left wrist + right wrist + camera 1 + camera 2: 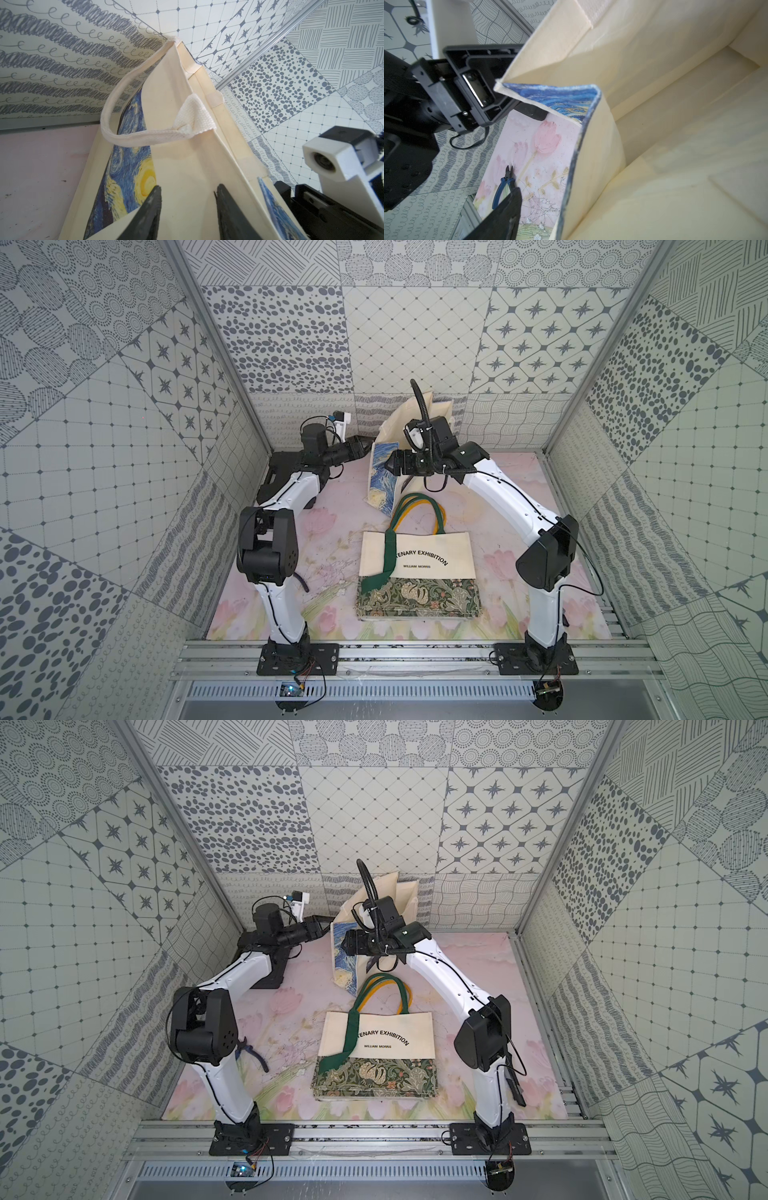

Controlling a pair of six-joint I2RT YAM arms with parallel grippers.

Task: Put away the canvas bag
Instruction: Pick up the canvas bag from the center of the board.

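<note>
Canvas bags [417,556] [380,485]: two (pliers [505,179]: one).

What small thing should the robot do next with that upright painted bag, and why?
Probably close the left hand on the upright bag's wall. Its fingers stand apart with the cream fabric between them, not yet pinching it. A firm hold should keep the mouth open for the flat bag lying in front.
</note>
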